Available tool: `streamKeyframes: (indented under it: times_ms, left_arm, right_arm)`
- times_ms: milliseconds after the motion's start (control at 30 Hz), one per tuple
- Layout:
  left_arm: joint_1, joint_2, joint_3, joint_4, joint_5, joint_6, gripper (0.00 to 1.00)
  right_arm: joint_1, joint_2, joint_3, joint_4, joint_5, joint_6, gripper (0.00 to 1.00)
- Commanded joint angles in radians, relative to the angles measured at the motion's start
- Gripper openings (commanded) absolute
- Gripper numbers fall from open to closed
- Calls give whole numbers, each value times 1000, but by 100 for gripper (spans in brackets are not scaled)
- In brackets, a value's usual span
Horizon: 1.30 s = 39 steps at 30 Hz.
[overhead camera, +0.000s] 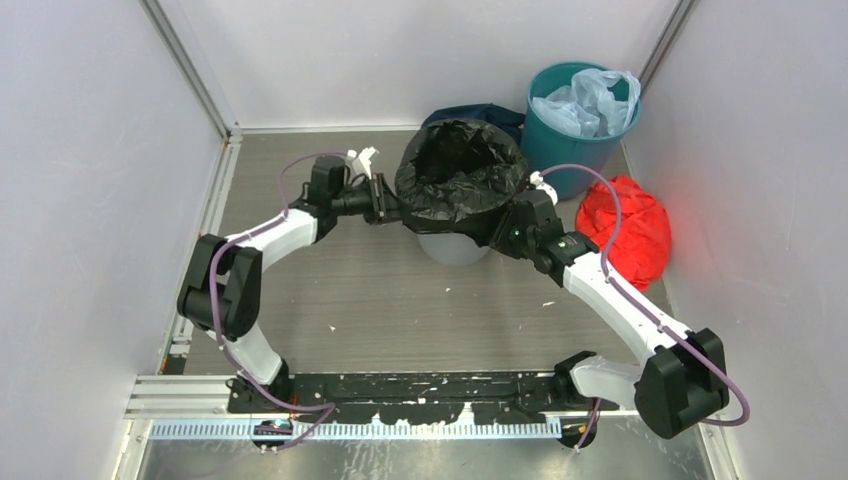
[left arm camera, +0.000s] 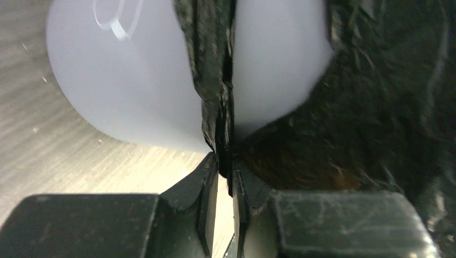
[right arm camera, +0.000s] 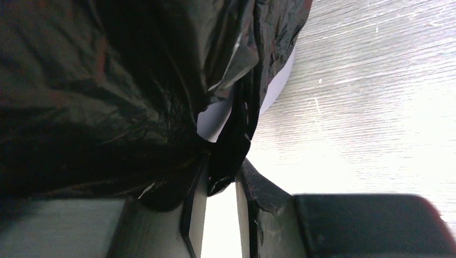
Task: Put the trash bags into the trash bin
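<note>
The black trash bag (overhead camera: 460,175) is spread open over the top of the light grey trash bin (overhead camera: 452,248), and its skirt hides most of the bin's wall. My left gripper (overhead camera: 385,205) is at the bag's left side, my right gripper (overhead camera: 505,228) at its right side. In the left wrist view the left gripper (left arm camera: 226,164) is shut on a fold of the bag (left arm camera: 376,107) in front of the bin (left arm camera: 134,80). In the right wrist view the right gripper (right arm camera: 221,172) pinches a hanging fold of the bag (right arm camera: 107,80) at its tips; a sliver of the bin (right arm camera: 215,121) shows.
A teal bin (overhead camera: 560,150) holding a pale blue plastic bag (overhead camera: 590,100) stands at the back right. A red cloth bundle (overhead camera: 625,230) lies right of my right arm. A dark blue object (overhead camera: 480,113) sits behind the grey bin. White walls close in on both sides.
</note>
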Motion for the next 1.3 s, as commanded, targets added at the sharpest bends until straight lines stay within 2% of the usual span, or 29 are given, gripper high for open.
streamKeyframes:
  times_ms: [0, 400, 667, 867, 933, 1067, 1200, 1267]
  left_arm:
    - [-39, -69, -74, 49, -28, 50, 17]
    - [-72, -109, -239, 64, -75, 84, 16]
    - [-71, -88, -258, 62, -130, 78, 16]
    - [-71, -80, -202, 31, -158, 64, 16]
    - [-72, -80, -178, 8, -160, 66, 16]
    - [-71, -84, -145, -51, -166, 69, 18]
    - [-71, -106, -99, -163, -211, 86, 21]
    - [-71, -119, -72, -233, -248, 101, 27]
  right_arm:
    - [-32, 18, -4, 53, 37, -47, 31]
    - [-139, 7, -22, 20, 27, -107, 33]
    - [-151, 6, -75, 42, -7, -106, 34]
    - [-151, -55, -149, 50, -38, -87, 34]
    - [-151, -81, -163, 41, -42, -88, 36]
    - [-151, -125, -162, 19, -47, -100, 53]
    - [-151, -170, -90, -58, 4, -131, 59]
    - [-152, -184, -45, -109, 51, -160, 61]
